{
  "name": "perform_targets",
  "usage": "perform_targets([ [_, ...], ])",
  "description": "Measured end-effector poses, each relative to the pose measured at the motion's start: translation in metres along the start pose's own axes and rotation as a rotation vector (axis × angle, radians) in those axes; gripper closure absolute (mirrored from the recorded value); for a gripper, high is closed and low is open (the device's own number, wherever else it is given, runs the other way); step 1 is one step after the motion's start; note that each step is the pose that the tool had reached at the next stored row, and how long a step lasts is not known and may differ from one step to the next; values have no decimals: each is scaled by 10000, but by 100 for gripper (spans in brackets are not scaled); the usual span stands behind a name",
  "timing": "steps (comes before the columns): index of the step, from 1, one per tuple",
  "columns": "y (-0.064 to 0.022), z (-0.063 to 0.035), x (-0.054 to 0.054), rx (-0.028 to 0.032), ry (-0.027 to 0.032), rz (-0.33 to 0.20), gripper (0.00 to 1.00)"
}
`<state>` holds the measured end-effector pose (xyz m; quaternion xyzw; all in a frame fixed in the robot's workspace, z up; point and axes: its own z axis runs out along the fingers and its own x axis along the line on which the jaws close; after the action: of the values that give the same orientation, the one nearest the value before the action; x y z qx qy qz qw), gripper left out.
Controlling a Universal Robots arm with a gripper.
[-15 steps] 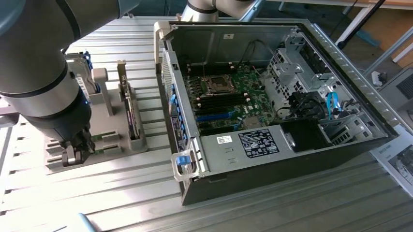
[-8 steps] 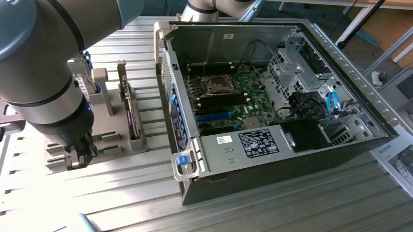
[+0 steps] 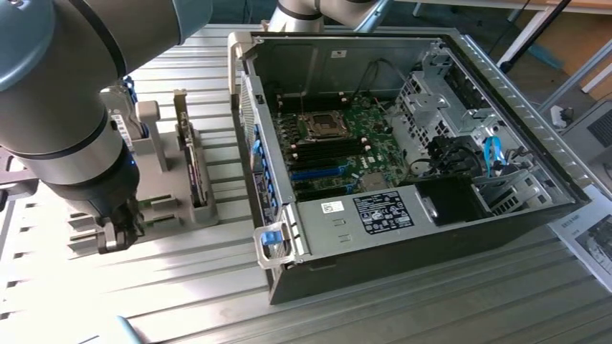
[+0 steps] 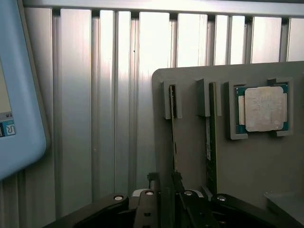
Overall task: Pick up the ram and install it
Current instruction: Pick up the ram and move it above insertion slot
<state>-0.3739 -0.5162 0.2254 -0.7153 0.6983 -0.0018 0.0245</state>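
A grey holder (image 4: 190, 156) carries two thin boards standing on edge in its slots. The one with a green face and a white label is the ram (image 4: 209, 142). Beside it, a darker board (image 4: 173, 137) is seen edge-on and runs toward the gap between my fingers. My gripper (image 4: 164, 179) hovers over the holder's near end, open by a narrow gap, with nothing gripped. In the exterior view the gripper (image 3: 115, 236) hangs at the left, by the holder (image 3: 206, 208).
A square silver CPU (image 4: 263, 108) lies in a pocket of the holder. The open computer case (image 3: 411, 236) with its motherboard (image 3: 335, 143) lies at the exterior view's right. A light blue object (image 4: 19, 95) borders the ribbed metal table (image 4: 114, 95).
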Motion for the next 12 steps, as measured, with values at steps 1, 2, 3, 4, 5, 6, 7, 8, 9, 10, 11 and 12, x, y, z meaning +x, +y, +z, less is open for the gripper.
perform_targets([
  [1,0,0,0,-1,0,0,72],
  [2,0,0,0,0,0,0,65],
  [3,0,0,0,0,0,0,65],
  [4,0,0,0,0,0,0,65],
  [5,5,9,0,2,-3,-22,65],
  [6,20,22,-4,-2,-2,-70,65],
  [7,38,31,-9,-3,-4,-97,65],
  [8,49,37,-14,-3,-5,-114,65],
  [9,57,45,-20,-2,-7,-140,65],
  [10,63,50,-27,-7,-7,-190,65],
  [11,65,60,-40,-9,-11,-283,65],
  [12,67,67,-55,-13,-13,-369,65],
])
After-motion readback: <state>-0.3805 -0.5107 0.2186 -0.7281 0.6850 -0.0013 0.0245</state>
